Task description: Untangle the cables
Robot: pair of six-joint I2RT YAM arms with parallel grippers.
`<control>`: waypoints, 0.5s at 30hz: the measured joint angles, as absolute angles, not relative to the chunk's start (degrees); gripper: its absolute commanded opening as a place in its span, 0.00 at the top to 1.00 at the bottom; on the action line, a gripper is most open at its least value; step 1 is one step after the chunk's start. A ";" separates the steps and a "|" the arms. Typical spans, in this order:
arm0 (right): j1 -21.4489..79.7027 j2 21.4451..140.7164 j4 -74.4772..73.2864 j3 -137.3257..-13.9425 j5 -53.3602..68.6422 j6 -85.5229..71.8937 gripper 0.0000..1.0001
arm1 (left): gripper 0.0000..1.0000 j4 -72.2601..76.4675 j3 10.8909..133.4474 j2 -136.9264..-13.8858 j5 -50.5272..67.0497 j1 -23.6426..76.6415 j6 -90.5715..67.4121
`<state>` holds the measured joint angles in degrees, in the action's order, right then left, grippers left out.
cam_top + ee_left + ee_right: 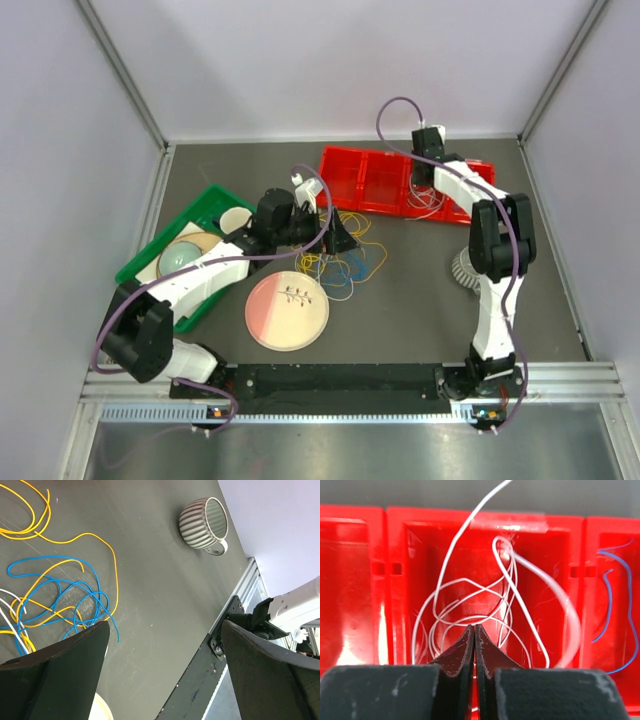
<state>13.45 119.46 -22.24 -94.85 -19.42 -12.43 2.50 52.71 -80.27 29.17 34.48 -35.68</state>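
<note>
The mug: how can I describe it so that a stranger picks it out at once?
Look at the dark table, on its right side, beside the right arm. There stands a grey mug with vertical ribs and a small handle. Nothing else nearby is ribbed; the cables lie apart from it.

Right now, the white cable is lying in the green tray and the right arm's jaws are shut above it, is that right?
Not quite. The white cable lies in the red tray, not a green one, as the right wrist view shows. The jaws of the right gripper are shut above it, as you said.
</note>
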 measured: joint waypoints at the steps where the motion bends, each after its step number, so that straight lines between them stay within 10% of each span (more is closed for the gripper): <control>1: 13.43 120.05 -22.46 -94.94 -19.40 -12.45 1.00 | 0.02 2.50 52.71 -80.27 29.17 34.48 -35.66; 9: 13.43 117.40 -23.86 -94.96 -18.50 -13.06 0.89 | 0.02 2.48 52.71 -80.27 29.15 34.48 -35.68; 15: 13.43 111.18 -23.16 -97.71 -19.86 -11.38 0.35 | 0.02 2.68 52.71 -80.27 29.56 34.48 -36.21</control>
<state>13.43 111.18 -23.16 -97.71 -19.86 -11.38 2.68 52.71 -80.27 29.56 34.48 -36.21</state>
